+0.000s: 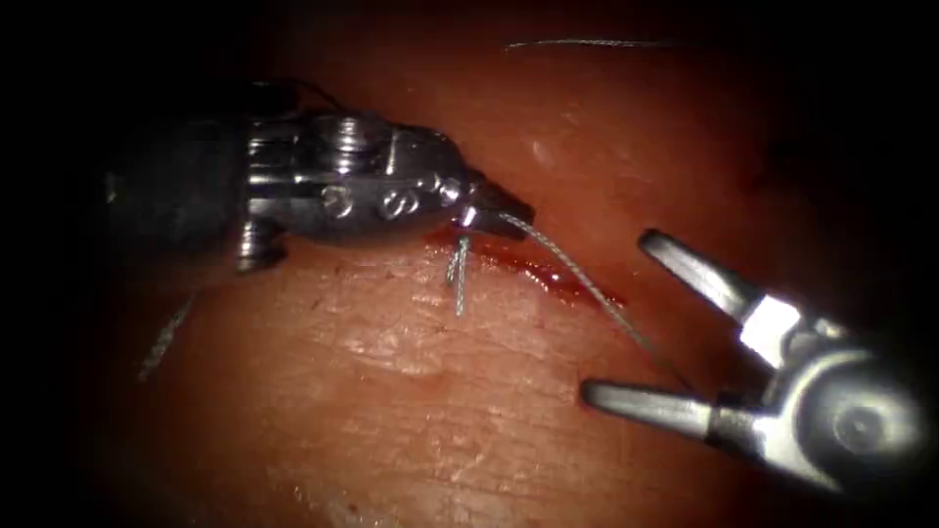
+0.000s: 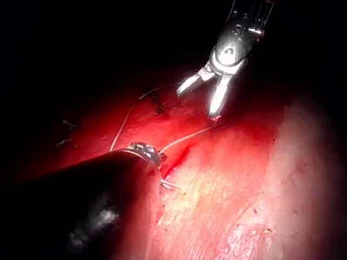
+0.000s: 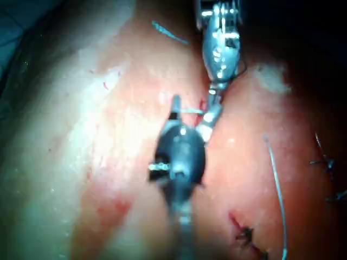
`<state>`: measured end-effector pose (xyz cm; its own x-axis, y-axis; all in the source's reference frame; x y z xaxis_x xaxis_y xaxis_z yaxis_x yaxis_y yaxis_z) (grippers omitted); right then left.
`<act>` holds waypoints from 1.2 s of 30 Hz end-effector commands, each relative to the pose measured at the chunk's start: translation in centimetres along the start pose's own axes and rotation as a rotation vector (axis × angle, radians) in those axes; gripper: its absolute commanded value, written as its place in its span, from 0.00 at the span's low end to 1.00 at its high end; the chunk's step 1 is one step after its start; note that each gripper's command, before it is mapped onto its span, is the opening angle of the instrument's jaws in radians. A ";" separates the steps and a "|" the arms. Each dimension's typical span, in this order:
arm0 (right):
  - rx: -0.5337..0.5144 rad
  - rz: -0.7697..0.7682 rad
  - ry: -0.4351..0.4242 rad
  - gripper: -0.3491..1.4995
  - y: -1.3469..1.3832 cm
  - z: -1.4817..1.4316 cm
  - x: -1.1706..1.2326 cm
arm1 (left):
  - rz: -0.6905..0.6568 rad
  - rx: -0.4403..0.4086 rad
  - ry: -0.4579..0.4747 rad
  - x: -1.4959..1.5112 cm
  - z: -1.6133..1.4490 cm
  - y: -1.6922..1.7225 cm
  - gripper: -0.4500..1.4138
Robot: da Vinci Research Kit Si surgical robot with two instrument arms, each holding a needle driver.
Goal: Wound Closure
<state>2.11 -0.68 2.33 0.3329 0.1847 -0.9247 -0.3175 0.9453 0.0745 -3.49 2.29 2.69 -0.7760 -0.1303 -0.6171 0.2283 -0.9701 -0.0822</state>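
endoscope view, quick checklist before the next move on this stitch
1. Left tool has a hold: ok, jaws shut on the thread at the cut.
2. Right tool free: ok, jaws wide open, holding nothing, right of the cut.
3. Thread path: ok, it runs from the left tool's tip down toward the right tool's lower jaw.
4. Thread touching the right tool: cannot tell.
5. Needle position: cannot tell.
6. Short thread ends at the cut: ok, lying on the tissue below the left tool.
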 end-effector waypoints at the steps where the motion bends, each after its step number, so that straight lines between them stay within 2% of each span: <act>1: 0.010 -0.005 0.013 0.56 -0.12 0.03 0.04 | -0.004 0.000 0.000 0.07 0.11 -0.07 0.00; 2: -0.013 -0.007 0.005 0.57 -0.14 -0.01 0.05 | -0.014 -0.002 0.006 0.23 0.23 -0.08 0.00; 3: -0.013 -0.007 0.005 0.57 -0.14 -0.01 0.05 | -0.014 -0.002 0.006 0.23 0.23 -0.08 0.00; 5: -0.044 -0.007 -0.004 0.58 -0.08 -0.09 -0.01 | -0.026 -0.008 0.026 0.46 0.37 -0.07 0.00; 6: -0.051 -0.004 0.011 0.62 0.00 -0.18 -0.04 | -0.044 -0.008 0.050 0.62 0.46 -0.05 0.00; 9: -0.069 0.003 0.035 0.62 0.08 -0.31 -0.03 | -0.052 -0.002 0.080 0.80 0.58 -0.05 0.00; 13: -0.108 0.008 0.024 0.63 0.13 -0.42 -0.05 | -0.078 -0.003 0.083 0.93 0.77 -0.15 0.00; 14: -0.117 0.008 0.020 0.63 0.13 -0.42 -0.07 | -0.095 -0.005 0.084 0.93 0.79 -0.18 0.17; 15: -0.123 0.009 0.018 0.63 0.13 -0.42 -0.08 | -0.141 -0.005 0.090 0.92 0.80 -0.23 0.43; 16: -0.129 0.009 0.015 0.63 0.13 -0.42 -0.09 | -0.187 -0.007 0.096 0.91 0.79 -0.26 0.61; 17: -0.137 0.009 0.011 0.63 0.13 -0.40 -0.11 | -0.227 -0.004 0.110 0.90 0.78 -0.29 0.72; 18: -0.149 0.010 0.006 0.64 0.12 -0.38 -0.13 | -0.322 0.011 0.167 0.86 0.73 -0.34 0.89; 22: -0.144 0.006 0.011 0.64 0.10 -0.31 -0.19 | -0.454 0.049 0.363 0.82 0.47 -0.37 0.91; 23: -0.144 0.006 0.011 0.64 0.10 -0.31 -0.19 | -0.454 0.049 0.363 0.82 0.47 -0.37 0.91; 24: -0.143 0.004 0.006 0.64 0.10 -0.29 -0.22 | -0.509 0.045 0.458 0.80 0.28 -0.38 0.92; 27: -0.144 0.007 0.004 0.64 0.08 -0.27 -0.26 | -0.562 0.018 0.548 0.75 -0.03 -0.39 0.95; 32: -0.146 0.005 -0.002 0.64 0.04 -0.19 -0.26 | -0.602 0.011 0.571 0.54 -0.64 -0.39 0.97; 36: -0.144 0.004 -0.007 0.64 0.03 -0.19 -0.26 | -0.586 -0.019 0.539 0.23 -0.86 -0.12 0.96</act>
<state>1.79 -0.76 2.44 0.3398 0.1926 -0.9206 -0.4439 0.8958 0.0236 -3.05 2.48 1.85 -0.3928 0.5218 -0.7573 -0.1130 -0.8446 -0.5234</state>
